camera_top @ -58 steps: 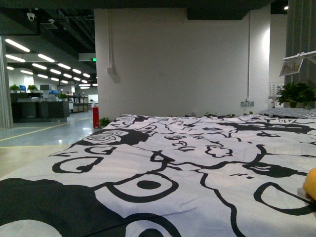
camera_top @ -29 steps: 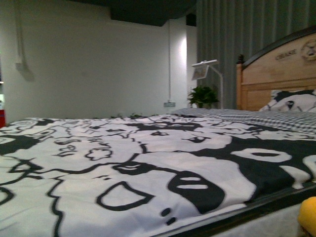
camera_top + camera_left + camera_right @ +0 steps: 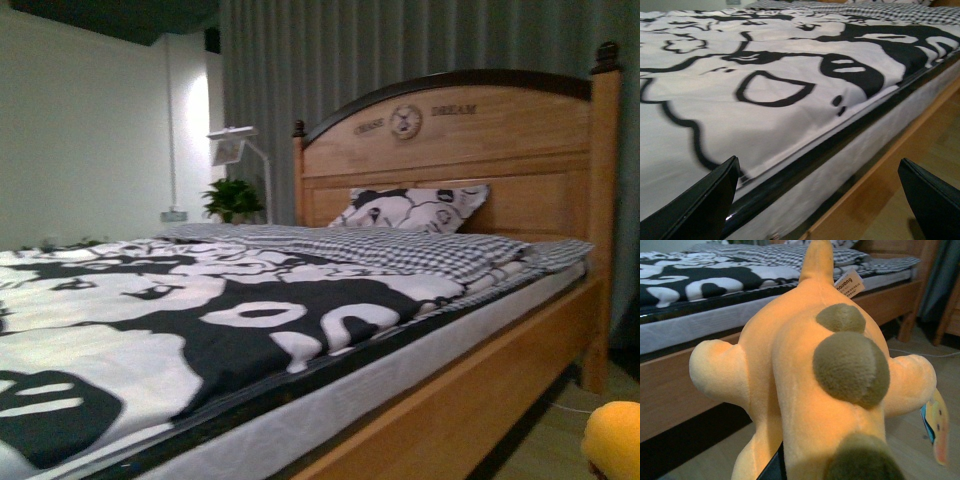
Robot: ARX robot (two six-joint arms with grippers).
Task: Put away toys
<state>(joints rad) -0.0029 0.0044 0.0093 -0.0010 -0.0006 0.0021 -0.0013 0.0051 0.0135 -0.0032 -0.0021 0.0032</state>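
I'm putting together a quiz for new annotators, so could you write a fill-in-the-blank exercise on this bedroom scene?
1. The orange plush toy has olive-brown ___ on its back.
2. The patterned pillow leans against the wooden ___.
3. The left gripper is ___, with nothing between its fingers.

Missing words: spots; headboard; open.

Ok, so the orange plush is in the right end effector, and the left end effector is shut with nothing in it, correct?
Not quite. The left end effector is open, not shut: the left wrist view shows its fingers standing wide apart, with only the bed edge behind the gap. It is empty, as you say, and the orange plush is held as you describe.
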